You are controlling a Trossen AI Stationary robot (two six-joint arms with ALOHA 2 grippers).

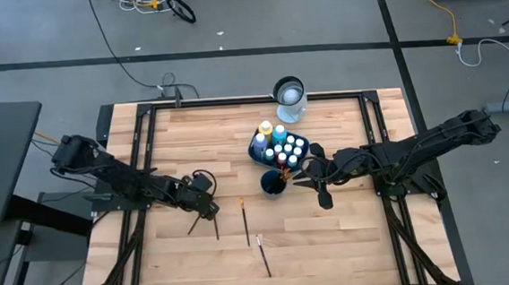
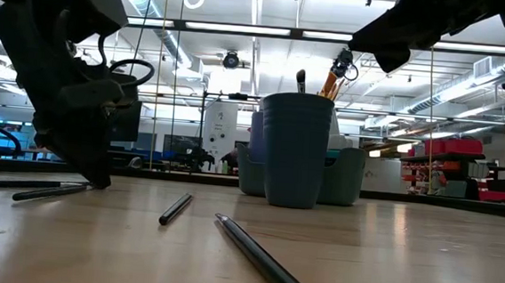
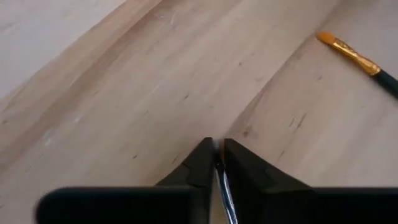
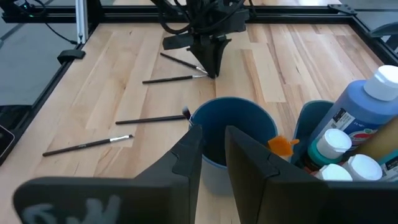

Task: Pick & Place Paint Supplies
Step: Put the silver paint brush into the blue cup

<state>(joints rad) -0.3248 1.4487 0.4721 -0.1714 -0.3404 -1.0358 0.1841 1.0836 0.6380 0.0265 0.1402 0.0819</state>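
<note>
Your left gripper is down on the wooden table, its jaws pinched nearly together on a thin dark brush that lies flat between the tips. The risk is that so slim and smooth a handle rolls or pivots out as you lift, because the grip looks to sit near one end and the rest would droop. A second brush lies just beside it and could be dragged along. Two more brushes rest on the bare boards toward the table's middle, one with a pale tip. Your right gripper hovers over the round blue cup, jaws only slightly apart and apparently empty, close enough to knock the cup if you sweep across. Beside the cup, a tray of small capped bottles stands packed together, with a clear glass jar beyond.
</note>
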